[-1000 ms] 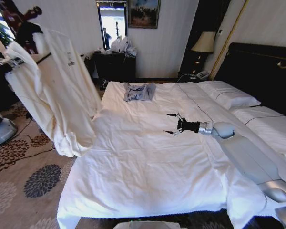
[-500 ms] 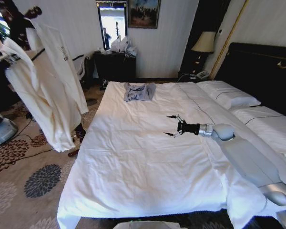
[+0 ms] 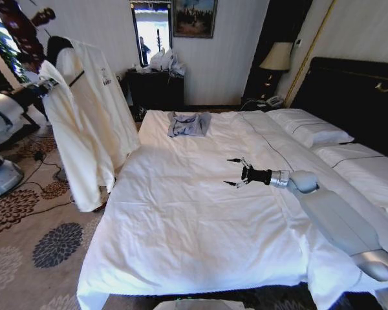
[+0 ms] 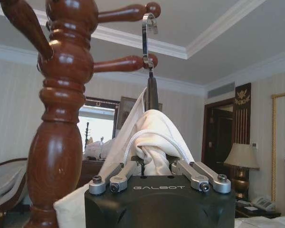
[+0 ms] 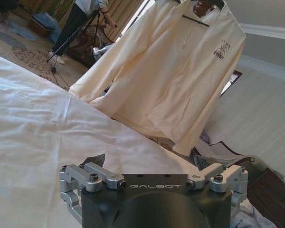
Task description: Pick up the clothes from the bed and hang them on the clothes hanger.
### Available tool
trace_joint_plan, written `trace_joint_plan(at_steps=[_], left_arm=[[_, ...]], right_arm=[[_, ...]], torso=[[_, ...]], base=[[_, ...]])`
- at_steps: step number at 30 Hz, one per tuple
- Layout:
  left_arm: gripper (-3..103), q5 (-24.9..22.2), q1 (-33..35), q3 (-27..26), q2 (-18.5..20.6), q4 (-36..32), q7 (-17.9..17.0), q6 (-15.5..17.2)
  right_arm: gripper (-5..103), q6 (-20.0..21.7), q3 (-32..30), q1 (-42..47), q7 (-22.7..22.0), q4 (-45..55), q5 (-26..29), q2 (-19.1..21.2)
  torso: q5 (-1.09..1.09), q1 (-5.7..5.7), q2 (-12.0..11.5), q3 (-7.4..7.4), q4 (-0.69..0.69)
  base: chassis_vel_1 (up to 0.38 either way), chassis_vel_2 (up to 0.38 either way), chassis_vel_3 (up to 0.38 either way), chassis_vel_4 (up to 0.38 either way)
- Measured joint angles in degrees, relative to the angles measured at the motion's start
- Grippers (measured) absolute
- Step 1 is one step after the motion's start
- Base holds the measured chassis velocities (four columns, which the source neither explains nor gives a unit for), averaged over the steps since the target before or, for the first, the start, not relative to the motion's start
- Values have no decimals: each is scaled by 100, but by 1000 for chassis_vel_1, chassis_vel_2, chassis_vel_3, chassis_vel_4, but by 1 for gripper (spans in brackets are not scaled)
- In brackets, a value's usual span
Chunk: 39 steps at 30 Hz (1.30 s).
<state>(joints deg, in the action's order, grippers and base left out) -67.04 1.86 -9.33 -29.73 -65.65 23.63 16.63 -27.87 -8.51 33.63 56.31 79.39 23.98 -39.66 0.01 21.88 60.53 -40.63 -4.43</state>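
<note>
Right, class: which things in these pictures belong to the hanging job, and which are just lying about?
Belong to the job:
- cream garment, on a hanger, held by the left gripper
- coat stand
- bed

Just lying about:
- grey-blue folded garment
- pillows
- lamp
- right gripper, open, over the sheet

Clothes left of bed, beside clothes hanger; small folded garment on bed's far end.
</note>
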Motion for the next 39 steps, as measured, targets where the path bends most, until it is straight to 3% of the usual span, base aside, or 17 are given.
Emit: trace_joint_plan(at_steps=[13, 17, 29, 39], left_arm=[[21, -35, -57, -95, -32, 318, -289, 65], [21, -34, -134, -81, -109, 411, -300, 65], [21, 205, -932, 610, -600, 1004, -294, 130], [21, 228, -535, 315, -602, 832, -589, 340]], right_arm=[[100, -27, -116, 119, 1, 84, -21, 51], [100, -49, -169, 194, 5, 102, -30, 91], [100, -100, -297, 289, 16, 98, -31, 171], [100, -165, -429, 399, 68, 45, -31, 199]], torso=[[-2, 0, 0, 0, 1], [-1, 0, 0, 0, -4], [1, 0, 1, 0, -4], [0, 0, 1, 0, -2]], base=[[0, 0, 0, 0], [0, 0, 0, 0], [0, 0, 0, 0], [0, 0, 0, 0]])
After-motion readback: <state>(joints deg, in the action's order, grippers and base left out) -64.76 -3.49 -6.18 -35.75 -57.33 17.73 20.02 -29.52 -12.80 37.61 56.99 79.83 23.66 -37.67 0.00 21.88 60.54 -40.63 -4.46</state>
